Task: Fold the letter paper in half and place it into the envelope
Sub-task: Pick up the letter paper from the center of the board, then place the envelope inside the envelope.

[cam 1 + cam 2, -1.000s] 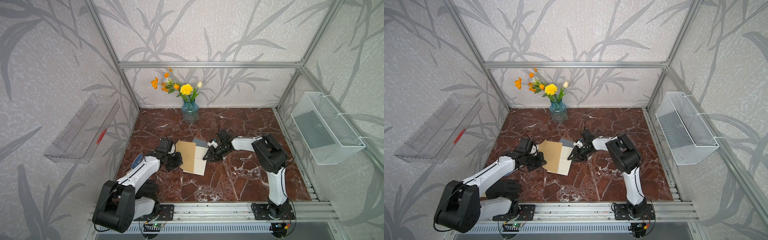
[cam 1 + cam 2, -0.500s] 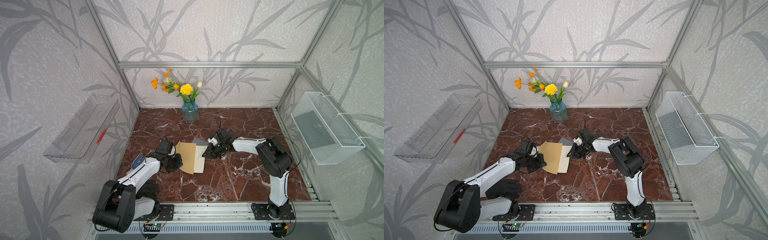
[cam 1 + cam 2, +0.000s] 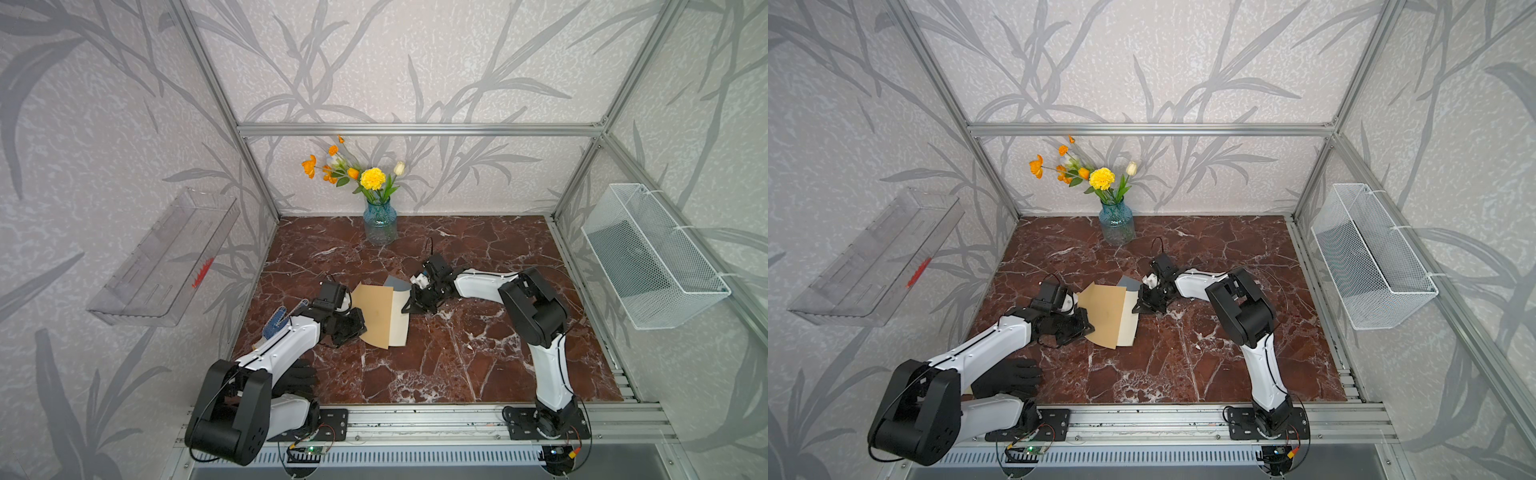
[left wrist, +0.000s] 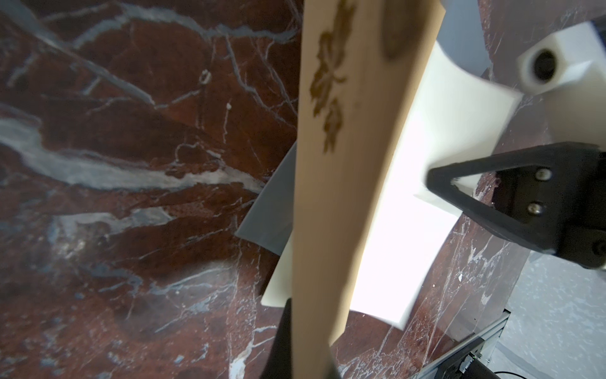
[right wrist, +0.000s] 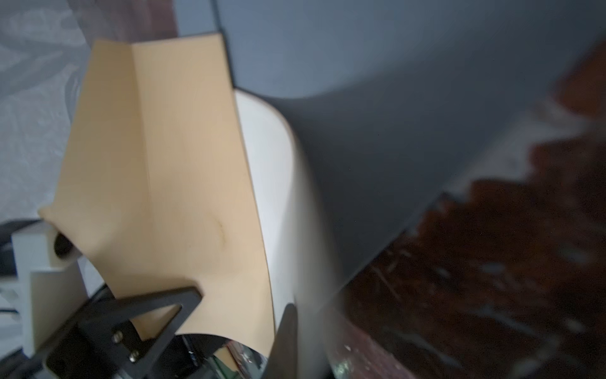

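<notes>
**Chief:** Edges first. What do you record?

**Inspector:** In both top views the tan envelope (image 3: 376,313) sits at frame centre on the marble table (image 3: 457,357), with its left edge raised. The left gripper (image 3: 360,328) has its fingers clamped on that edge. The left wrist view shows the envelope (image 4: 344,197) nearly edge-on, rising from between them. The cream letter paper (image 3: 400,326) protrudes along the envelope's right edge. I cannot tell whether it sits inside the pocket or merely under it.

**Chief:** The other arm?

**Inspector:** The right gripper (image 3: 409,306) is pinched narrow on the paper's right edge. The paper (image 4: 410,213) bows upward at that finger (image 4: 485,218). A grey sheet (image 3: 395,282) lies beneath, one corner showing at the stack's upper edge.

**Chief:** Room to move?

**Inspector:** Marble shows open across the lower centre and right of the frame, and between the stack and the rear wall. At lower left a black glove (image 3: 299,378) lies beside the left arm. A blue-dotted glove (image 3: 276,322) is partly hidden by that arm.

**Chief:** Containers?

**Inspector:** A blue glass vase (image 3: 380,226) stands at upper centre near the rear wall, well apart from the stack, and holds yellow and orange flowers (image 3: 372,178). A white wire basket (image 3: 656,266) hangs on the wall at right. A clear tray (image 3: 166,266) on the wall at left holds a small red item (image 3: 203,272), too small to identify.
</notes>
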Motion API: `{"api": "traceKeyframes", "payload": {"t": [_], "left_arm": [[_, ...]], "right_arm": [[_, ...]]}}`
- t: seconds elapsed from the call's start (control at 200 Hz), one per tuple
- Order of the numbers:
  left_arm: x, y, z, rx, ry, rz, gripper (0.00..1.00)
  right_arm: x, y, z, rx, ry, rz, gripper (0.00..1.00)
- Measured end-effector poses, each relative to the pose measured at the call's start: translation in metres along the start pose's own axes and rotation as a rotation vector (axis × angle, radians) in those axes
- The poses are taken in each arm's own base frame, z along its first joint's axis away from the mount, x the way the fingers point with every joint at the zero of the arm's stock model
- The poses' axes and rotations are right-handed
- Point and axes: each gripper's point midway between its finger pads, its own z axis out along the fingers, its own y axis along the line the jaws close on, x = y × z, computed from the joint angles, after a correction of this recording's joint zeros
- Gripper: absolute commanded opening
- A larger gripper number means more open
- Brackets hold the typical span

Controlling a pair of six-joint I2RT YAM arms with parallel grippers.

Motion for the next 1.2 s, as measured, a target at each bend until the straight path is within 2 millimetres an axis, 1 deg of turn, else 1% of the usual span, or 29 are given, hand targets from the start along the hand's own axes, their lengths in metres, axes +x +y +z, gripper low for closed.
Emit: {"api": "traceKeyframes", "payload": {"t": [0.055, 0.115, 0.18, 0.215, 0.3, 0.4, 0.47, 0.515, 0.56, 0.64, 0.685, 0.76, 0.915, 0.98, 1.07, 1.145, 1.2], "left_arm": [[0.001, -0.001, -0.001, 0.004, 0.005, 0.001, 0.0], [-0.001, -0.005, -0.005, 0.004, 0.01, 0.006, 0.0], [-0.008, -0.017, -0.015, 0.012, -0.001, 0.029, 0.0], [-0.017, -0.028, -0.026, 0.027, -0.023, 0.052, 0.0], [-0.041, -0.061, -0.057, 0.065, -0.103, 0.12, 0.0], [-0.068, -0.097, -0.098, 0.11, -0.218, 0.206, 0.0], [-0.078, -0.112, -0.117, 0.127, -0.274, 0.252, 0.0], [-0.081, -0.116, -0.123, 0.129, -0.291, 0.27, 0.0], [-0.082, -0.116, -0.123, 0.122, -0.292, 0.284, 0.0], [-0.079, -0.11, -0.118, 0.1, -0.268, 0.296, 0.0], [-0.078, -0.108, -0.115, 0.092, -0.258, 0.303, 0.0], [-0.076, -0.104, -0.111, 0.081, -0.251, 0.313, 0.0], [-0.074, -0.098, -0.104, 0.068, -0.236, 0.321, 0.0], [-0.072, -0.093, -0.096, 0.061, -0.223, 0.315, 0.0], [-0.066, -0.082, -0.084, 0.042, -0.193, 0.302, 0.0], [-0.061, -0.074, -0.076, 0.029, -0.173, 0.293, 0.03], [-0.058, -0.068, -0.071, 0.02, -0.159, 0.287, 0.07]], "right_arm": [[0.002, -0.003, -0.001, 0.019, 0.009, 0.003, 0.0], [0.002, -0.002, -0.004, 0.042, 0.009, -0.004, 0.0], [0.001, 0.003, -0.011, 0.064, 0.006, -0.024, 0.0], [0.0, 0.009, -0.017, 0.074, 0.0, -0.041, 0.0], [-0.002, 0.034, -0.039, 0.089, -0.024, -0.1, 0.0], [-0.002, 0.073, -0.075, 0.083, -0.069, -0.188, 0.0], [0.004, 0.1, -0.101, 0.066, -0.097, -0.243, 0.0], [0.009, 0.113, -0.116, 0.053, -0.111, -0.27, 0.0], [0.015, 0.124, -0.129, 0.04, -0.121, -0.288, 0.0], [0.024, 0.137, -0.144, 0.022, -0.125, -0.304, 0.0], [0.028, 0.141, -0.149, 0.01, -0.121, -0.307, 0.0], [0.033, 0.144, -0.153, 0.004, -0.109, -0.303, 0.0], [0.037, 0.136, -0.154, 0.026, -0.083, -0.269, 0.0], [0.037, 0.131, -0.154, 0.03, -0.078, -0.257, 0.0], [0.037, 0.119, -0.154, 0.04, -0.068, -0.223, 0.0], [0.035, 0.11, -0.154, 0.045, -0.063, -0.193, 0.0], [0.033, 0.107, -0.154, 0.044, -0.061, -0.183, 0.0]]}}
